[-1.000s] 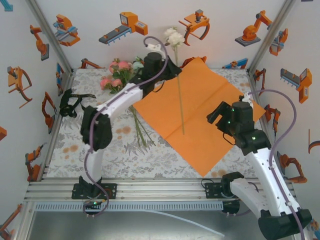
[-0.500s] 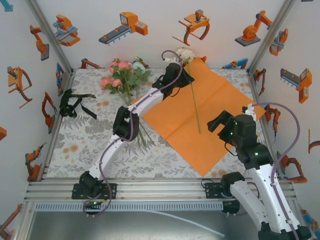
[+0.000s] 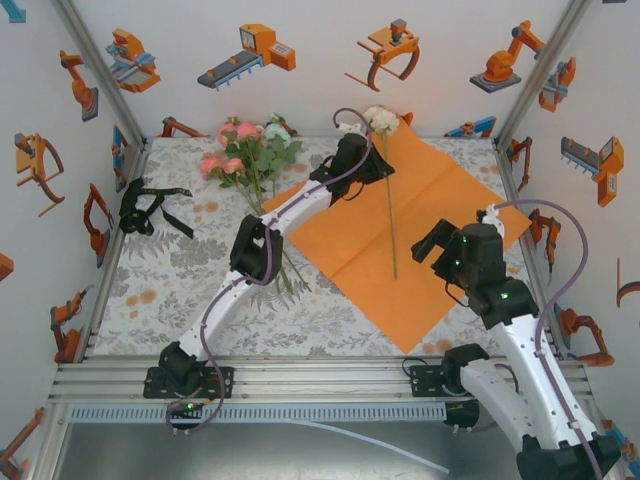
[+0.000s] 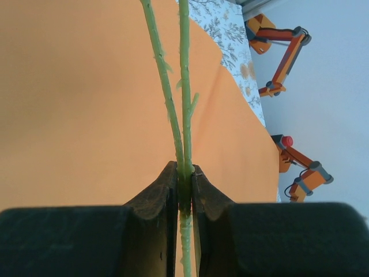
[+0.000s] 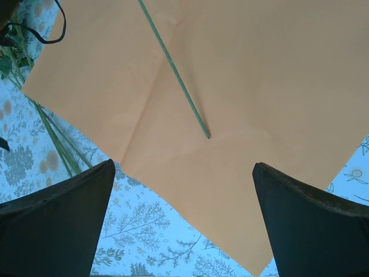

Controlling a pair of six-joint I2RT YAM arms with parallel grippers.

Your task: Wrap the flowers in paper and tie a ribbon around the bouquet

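Left gripper (image 4: 184,179) clamped on two cream-flower stems (image 4: 183,115), paper (image 4: 86,115) directly beneath. Right gripper (image 5: 183,167) spread wide above the paper. Remaining flowers (image 3: 245,150) and ribbon (image 3: 150,208) lie to the left gripper's left. Wrapping, tying: not started.

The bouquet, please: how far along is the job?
Done: the paper lies spread flat. In hand: the left gripper is shut on cream flower stems over it; the right gripper hangs open. Left: the other flowers lie beside the paper, nothing is wrapped, and the ribbon lies untied at the left edge.
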